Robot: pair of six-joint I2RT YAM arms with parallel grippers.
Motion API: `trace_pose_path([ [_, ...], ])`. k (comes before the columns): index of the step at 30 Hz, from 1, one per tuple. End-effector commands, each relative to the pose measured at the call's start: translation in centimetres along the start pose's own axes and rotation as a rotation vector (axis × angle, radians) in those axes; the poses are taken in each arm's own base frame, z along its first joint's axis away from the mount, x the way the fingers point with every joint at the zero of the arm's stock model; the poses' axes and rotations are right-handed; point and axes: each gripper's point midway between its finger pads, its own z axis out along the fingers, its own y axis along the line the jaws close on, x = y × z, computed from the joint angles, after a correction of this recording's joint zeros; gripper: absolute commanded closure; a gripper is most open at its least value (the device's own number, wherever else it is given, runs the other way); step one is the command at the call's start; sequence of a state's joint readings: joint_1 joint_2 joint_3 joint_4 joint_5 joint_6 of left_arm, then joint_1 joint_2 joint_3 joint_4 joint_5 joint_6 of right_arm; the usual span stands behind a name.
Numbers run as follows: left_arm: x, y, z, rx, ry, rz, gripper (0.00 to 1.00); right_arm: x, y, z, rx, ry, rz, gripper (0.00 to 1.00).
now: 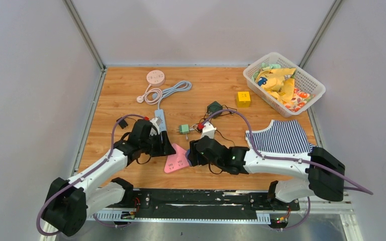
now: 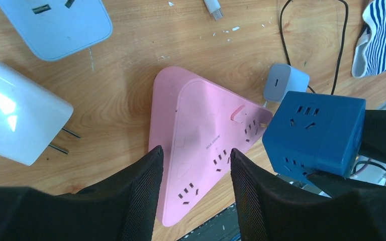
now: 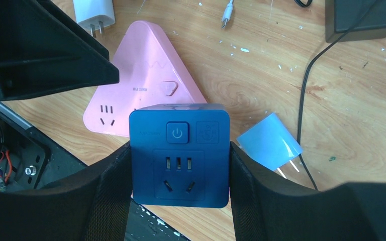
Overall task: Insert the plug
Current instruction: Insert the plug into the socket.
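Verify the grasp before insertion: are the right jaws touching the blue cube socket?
Touching. The right wrist view shows both right jaws pressed flat against the blue cube socket's sides, with no gap.

Top cam sits high at the near edge, looking down over the whole table [image 1: 130,90]. Both wrist cams hang way closer, aimed down, and both catch the pink power strip [image 2: 196,130] and blue cube socket [image 3: 179,150].
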State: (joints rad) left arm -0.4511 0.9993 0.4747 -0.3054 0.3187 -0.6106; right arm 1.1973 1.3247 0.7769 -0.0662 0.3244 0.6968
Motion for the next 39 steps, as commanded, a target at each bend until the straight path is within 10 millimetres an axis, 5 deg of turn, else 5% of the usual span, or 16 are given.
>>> trace_pose_path([
  [1, 0.4, -0.3, 0.6, 0.035, 0.021, -0.011, 0.47, -1.3, 0.0, 0.4, 0.007, -0.045, 0.08, 1.0],
  [10, 1.4, -0.1, 1.2, 0.055, 0.039, -0.037, 0.56, -0.6, -0.1, 1.2, 0.013, -0.027, 0.08, 1.0],
  [39, 1.6, -0.2, 1.1, 0.059, 0.053, -0.04, 0.57, 0.7, -0.9, 0.5, 0.068, 0.047, 0.09, 1.0],
])
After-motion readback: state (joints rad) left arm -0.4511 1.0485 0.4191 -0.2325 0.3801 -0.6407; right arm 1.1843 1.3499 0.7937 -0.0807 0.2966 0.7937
